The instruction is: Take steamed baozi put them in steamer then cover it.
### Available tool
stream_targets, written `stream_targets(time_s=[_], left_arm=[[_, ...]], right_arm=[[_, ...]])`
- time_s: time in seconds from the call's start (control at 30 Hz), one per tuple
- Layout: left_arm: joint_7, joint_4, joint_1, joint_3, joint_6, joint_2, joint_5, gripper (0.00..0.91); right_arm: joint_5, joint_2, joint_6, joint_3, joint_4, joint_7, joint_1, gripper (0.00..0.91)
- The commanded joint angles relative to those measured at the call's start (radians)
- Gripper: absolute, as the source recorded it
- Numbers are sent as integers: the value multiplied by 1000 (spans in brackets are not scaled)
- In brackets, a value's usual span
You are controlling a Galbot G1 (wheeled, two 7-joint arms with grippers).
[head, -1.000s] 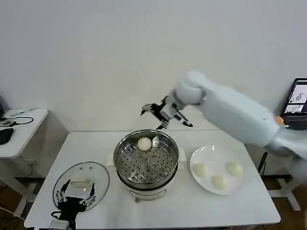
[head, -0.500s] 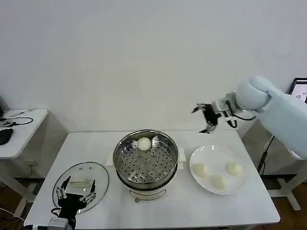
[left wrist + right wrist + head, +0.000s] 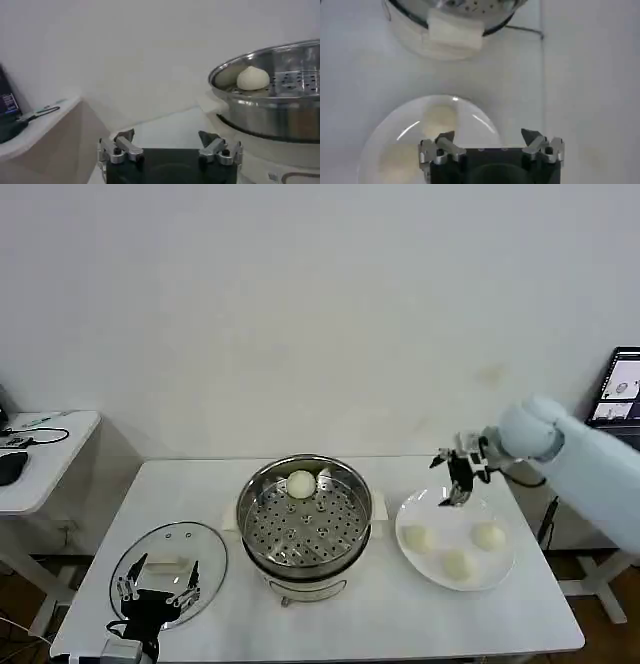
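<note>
While one baozi [image 3: 301,483] sits on the perforated tray of the steamer [image 3: 304,524], the right end effector [image 3: 459,480] hovers spread and empty over the far rim of the plate [image 3: 433,558] holding three more — the left end effector [image 3: 156,597], also released, rests above the cover [image 3: 168,564] on the bench [image 3: 400,614].

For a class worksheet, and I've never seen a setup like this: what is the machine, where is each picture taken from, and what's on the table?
It is a two-armed robot. One picture comes from its head, the others from cameras on each wrist. On the white table sit a steamer holding one baozi, a plate with three more buns, and a glass cover. The right claw hangs open and empty above the plate. The left claw waits open over the cover, holding nothing.
</note>
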Motion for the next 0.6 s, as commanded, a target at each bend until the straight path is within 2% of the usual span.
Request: stream_targets(time_s=[0.03, 0.23, 0.6], left_arm=[[0, 7, 0, 3, -1, 0, 3, 907], [0, 8, 3, -1, -1, 3, 3, 907], [-9, 0, 11, -1, -6, 0, 3, 907]], right_arm=[[26, 62, -45, 12, -80, -26, -117, 907], [-18, 85, -32, 17, -123, -28, -141, 907], [-91, 150, 9, 68, -207, 10, -170, 907]])
